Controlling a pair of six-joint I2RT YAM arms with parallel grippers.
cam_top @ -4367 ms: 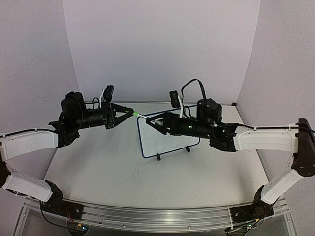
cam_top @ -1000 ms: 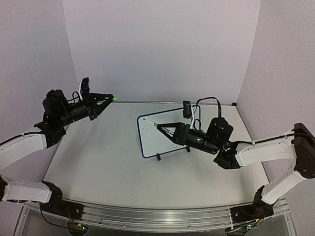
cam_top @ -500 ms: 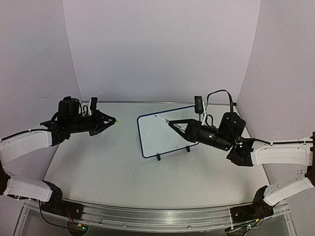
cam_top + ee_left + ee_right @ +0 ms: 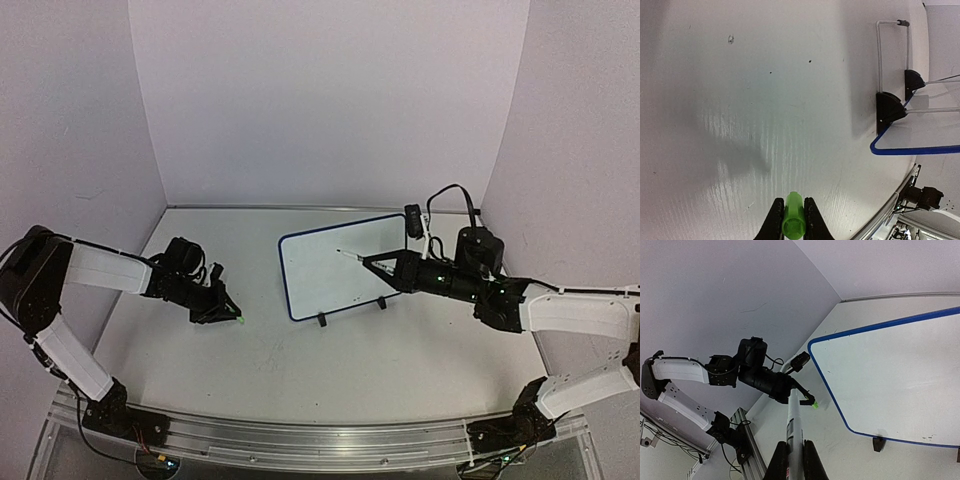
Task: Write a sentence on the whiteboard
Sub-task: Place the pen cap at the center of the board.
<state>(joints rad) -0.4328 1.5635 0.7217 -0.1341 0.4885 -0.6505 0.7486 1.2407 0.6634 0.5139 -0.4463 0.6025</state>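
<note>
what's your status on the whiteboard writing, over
Left gripper shut on green plastic pen cap. Right gripper shut on white marker pen. Blue-framed white whiteboard blank. Nothing blocking it.

Lighting was soft and even from above, walls going a bit lilac. The whiteboard (image 4: 890, 375) read flat white. In the left wrist view the worktop (image 4: 765, 100) had a streaky sheen with a fuzzy grey shadow across it. Up close, the green cap (image 4: 793, 222) and the marker (image 4: 794, 440) were blurry. The front rail (image 4: 300, 437) bowed, fisheye-style, from the top camera.
</note>
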